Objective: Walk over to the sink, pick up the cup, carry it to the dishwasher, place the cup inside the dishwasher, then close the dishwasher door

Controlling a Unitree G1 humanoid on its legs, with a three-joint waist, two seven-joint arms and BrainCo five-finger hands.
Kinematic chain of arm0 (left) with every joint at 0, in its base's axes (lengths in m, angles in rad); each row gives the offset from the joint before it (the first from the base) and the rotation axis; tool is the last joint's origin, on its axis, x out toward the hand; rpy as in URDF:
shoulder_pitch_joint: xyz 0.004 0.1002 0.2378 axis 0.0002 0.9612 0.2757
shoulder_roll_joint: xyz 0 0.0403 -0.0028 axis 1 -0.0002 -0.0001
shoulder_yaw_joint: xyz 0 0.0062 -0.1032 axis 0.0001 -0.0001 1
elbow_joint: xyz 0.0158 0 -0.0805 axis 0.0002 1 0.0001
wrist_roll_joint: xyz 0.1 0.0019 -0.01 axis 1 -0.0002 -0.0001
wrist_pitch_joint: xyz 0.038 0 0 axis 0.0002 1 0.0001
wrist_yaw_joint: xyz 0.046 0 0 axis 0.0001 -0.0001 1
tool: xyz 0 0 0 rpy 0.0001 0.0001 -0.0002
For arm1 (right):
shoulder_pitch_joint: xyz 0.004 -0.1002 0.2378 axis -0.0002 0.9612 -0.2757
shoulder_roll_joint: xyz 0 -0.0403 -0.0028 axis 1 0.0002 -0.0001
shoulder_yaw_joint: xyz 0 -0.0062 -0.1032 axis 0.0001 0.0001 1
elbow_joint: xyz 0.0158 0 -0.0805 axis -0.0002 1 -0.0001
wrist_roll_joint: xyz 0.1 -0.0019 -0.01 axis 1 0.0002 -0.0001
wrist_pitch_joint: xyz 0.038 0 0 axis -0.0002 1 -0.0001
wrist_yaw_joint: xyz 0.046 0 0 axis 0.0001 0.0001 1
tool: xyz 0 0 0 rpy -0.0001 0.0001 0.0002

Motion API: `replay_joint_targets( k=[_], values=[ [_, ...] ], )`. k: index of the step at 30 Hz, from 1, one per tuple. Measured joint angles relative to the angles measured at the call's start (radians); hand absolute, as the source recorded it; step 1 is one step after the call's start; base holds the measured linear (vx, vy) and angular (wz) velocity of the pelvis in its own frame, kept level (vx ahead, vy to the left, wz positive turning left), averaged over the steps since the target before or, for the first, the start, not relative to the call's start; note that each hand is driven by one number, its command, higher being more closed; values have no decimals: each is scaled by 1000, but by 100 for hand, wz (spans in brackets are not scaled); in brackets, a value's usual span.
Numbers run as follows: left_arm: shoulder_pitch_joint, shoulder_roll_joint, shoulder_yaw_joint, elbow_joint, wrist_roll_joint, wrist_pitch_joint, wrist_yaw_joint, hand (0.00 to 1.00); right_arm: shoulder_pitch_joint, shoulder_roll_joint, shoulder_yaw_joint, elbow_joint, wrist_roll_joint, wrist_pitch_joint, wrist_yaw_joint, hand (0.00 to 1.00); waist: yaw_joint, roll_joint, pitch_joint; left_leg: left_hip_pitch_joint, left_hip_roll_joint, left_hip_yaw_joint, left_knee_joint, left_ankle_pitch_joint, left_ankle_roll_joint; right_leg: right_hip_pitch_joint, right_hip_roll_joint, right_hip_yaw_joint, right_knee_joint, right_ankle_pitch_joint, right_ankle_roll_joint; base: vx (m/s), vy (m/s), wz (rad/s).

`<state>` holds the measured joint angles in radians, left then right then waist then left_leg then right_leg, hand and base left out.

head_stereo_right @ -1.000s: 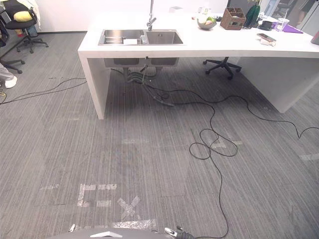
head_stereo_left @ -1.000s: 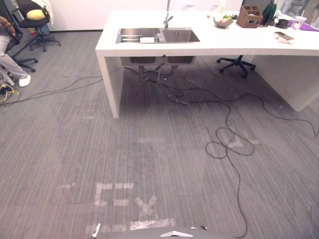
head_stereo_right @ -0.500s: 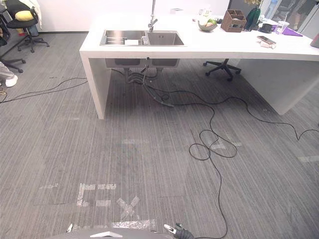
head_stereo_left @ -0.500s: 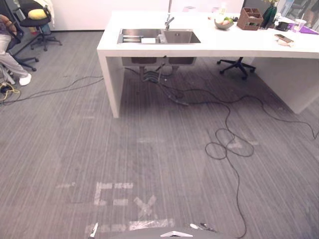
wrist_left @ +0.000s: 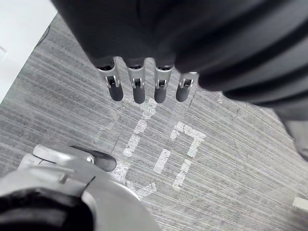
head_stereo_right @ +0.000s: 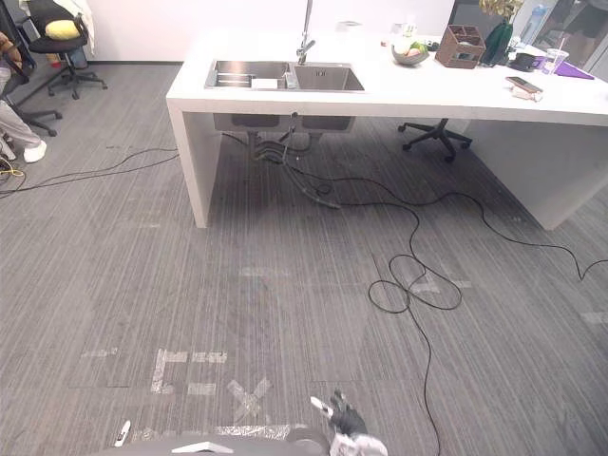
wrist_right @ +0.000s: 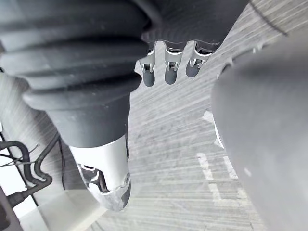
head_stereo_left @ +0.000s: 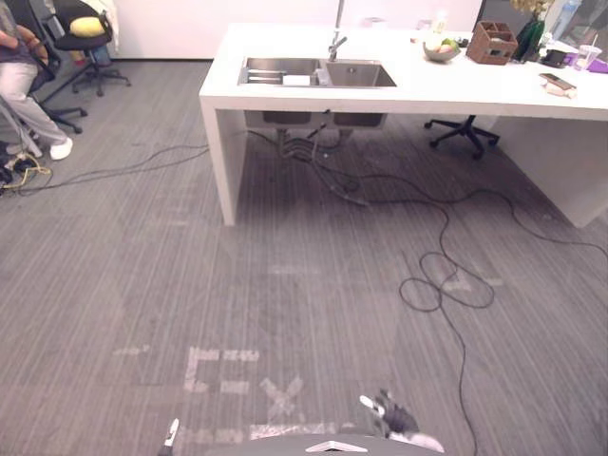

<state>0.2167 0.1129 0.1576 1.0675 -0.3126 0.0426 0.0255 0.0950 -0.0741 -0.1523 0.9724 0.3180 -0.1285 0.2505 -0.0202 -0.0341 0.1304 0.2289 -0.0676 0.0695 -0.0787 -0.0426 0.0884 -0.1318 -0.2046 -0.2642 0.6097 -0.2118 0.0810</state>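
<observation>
Two-basin sink [head_stereo_left: 361, 74] in the counter [head_stereo_left: 456, 93] — a bowl [head_stereo_left: 441, 55] holds fruit [head_stereo_left: 440, 44].

White surface [head_stereo_right: 456, 95] stands across the grey carpet floor [head_stereo_right: 285, 237]. On it: fruit bowl [head_stereo_right: 409, 55], brown wooden box [head_stereo_right: 461, 47] just beside. Black office chair [head_stereo_right: 435, 135] underneath. Second chair [head_stereo_right: 52, 38] with yellow cushion far left, seated person's legs [head_stereo_left: 28, 104] near it. Pale tape marks [head_stereo_right: 204, 372] on the near floor.

Counter [head_stereo_right: 427, 95]: white, sink [head_stereo_right: 285, 76] set in its left end.
Counter top: fruit bowl [head_stereo_right: 409, 54] and brown box [head_stereo_right: 461, 47], near the far edge.
Floor [head_stereo_right: 114, 266]: grey carpet, pale tape marks [head_stereo_right: 190, 370] lying flat.
</observation>
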Motion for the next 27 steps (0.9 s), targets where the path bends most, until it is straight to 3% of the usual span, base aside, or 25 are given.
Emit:
replay_joint_targets(
  k=[2, 4, 6, 7, 10, 11, 13, 14, 16, 17, 18, 20, 21, 23, 25, 26, 27],
  values=[
    [1, -2, 4, 2, -20, 2, 12, 0, 13, 5, 8, -14, 21, 1, 5, 0, -6, 4, 1, 12, 24, -13, 1, -14, -5, -12, 16, -3, -106, -5, -2, 202, 3, 22],
    [-6, -12, 36, 4, -58, 8, 16, 0, 4, 3, 9, -14, 41, 1, 20, 0, -6, 17, 15, 2, 63, -22, 59, -56, -20, -29, 48, 5, -256, 42, 6, 215, -29, 11],
    [-10, -24, 75, 5, -82, 13, 28, 0, 13, 7, -9, -24, 57, 2, 34, 0, -1, 21, 28, -19, 117, -38, 153, -133, -55, -61, 84, 21, -452, 169, 23, 277, -76, 4],
    [-11, -27, 86, 4, -83, 15, 34, 0, 21, 7, -16, -33, 69, 3, 35, 0, 1, 20, 29, -18, 124, -42, 173, -153, -61, -71, 85, 31, -479, 189, 24, 375, -146, 17],
    [-7, -52, 160, -9, -73, 28, 45, 0, 70, 9, -32, -100, 93, 3, 48, 0, 9, 17, 42, 33, 135, -69, 269, -280, -96, -81, 58, 40, -436, 202, 7, 371, -216, 35],
    [0, -59, 177, -22, -56, 34, 52, 0, 84, 17, -42, -112, 112, 2, 51, 0, 9, 16, 40, 67, 138, -82, 293, -339, -104, -77, 50, 40, -369, 188, -19, 572, -389, 51],
    [10, -82, 195, -26, 0, 36, 56, 0, 87, 19, -61, -124, 128, 3, 53, 0, -8, 45, 22, 108, 174, -104, 286, -389, -126, -114, 75, 52, -230, 214, -34, 518, -336, 39],
    [32, -103, 204, -17, 39, 42, 57, 0, 89, -6, -63, -123, 128, 8, 49, 0, -10, 84, -18, 125, 215, -103, 284, -375, -137, -135, 109, 46, -161, 146, -39, 513, -216, -2],
    [24, -119, 228, -14, 80, 60, 64, 0, 53, -17, -63, -107, 127, 25, 44, 0, -10, 109, -25, 60, 240, -100, 460, -307, -136, -116, 140, 41, -137, 94, -67, 701, -341, -22],
    [16, -120, 234, -7, 95, 69, 70, 0, 50, -17, -63, -107, 128, 28, 43, 0, -16, 110, -24, 9, 247, -97, 583, -242, -139, -84, 152, 37, -155, 72, -77, 629, -357, -9],
    [8, -122, 234, 3, 113, 72, 76, 0, 47, -20, -60, -107, 128, 28, 38, 0, -17, 121, -20, -75, 276, -88, 784, -116, -170, -10, 184, 38, -217, 57, -90, 641, -313, -3],
    [7, -128, 241, -6, 121, 64, 75, 0, 37, -21, -58, -94, 129, 30, 29, 0, -10, 125, -3, -208, 340, -28, 1119, -143, -154, 139, 237, 43, -339, 57, -109, 613, -270, -12],
    [9, -124, 247, -23, 122, 63, 74, 0, 35, -13, -57, -91, 130, 40, 29, 0, 4, 105, 12, -276, 334, -11, 1229, -182, -148, 235, 246, 47, -398, 55, -120, 456, -184, -19],
    [9, -119, 240, -54, 131, 46, 69, 0, 12, -8, -56, -88, 155, 48, 25, 0, 27, 83, 27, -393, 280, 12, 1215, -228, -154, 320, 243, 65, -452, 52, -125, 615, -192, -42],
    [2, -124, 231, -76, 162, 20, 70, 0, -33, -12, -63, -93, 186, 57, 12, 0, 47, 80, 54, -485, 240, 83, 1045, -266, -142, 383, 232, 100, -494, 51, -124, 564, -58, -70],
    [-4, -119, 223, -78, 171, 2, 74, 0, -53, -12, -69, -102, 197, 73, -5, 0, 53, 69, 69, -508, 190, 162, 765, -220, -128, 423, 204, 107, -504, 28, -97, 454, 29, -62],
    [2, -120, 209, -79, 171, -10, 79, 0, -53, -16, -71, -121, 197, 82, -9, 0, 52, 77, 68, -497, 162, 199, 546, -134, -135, 442, 200, 113, -508, 6, -89, 539, 87, -56]
  ],
)
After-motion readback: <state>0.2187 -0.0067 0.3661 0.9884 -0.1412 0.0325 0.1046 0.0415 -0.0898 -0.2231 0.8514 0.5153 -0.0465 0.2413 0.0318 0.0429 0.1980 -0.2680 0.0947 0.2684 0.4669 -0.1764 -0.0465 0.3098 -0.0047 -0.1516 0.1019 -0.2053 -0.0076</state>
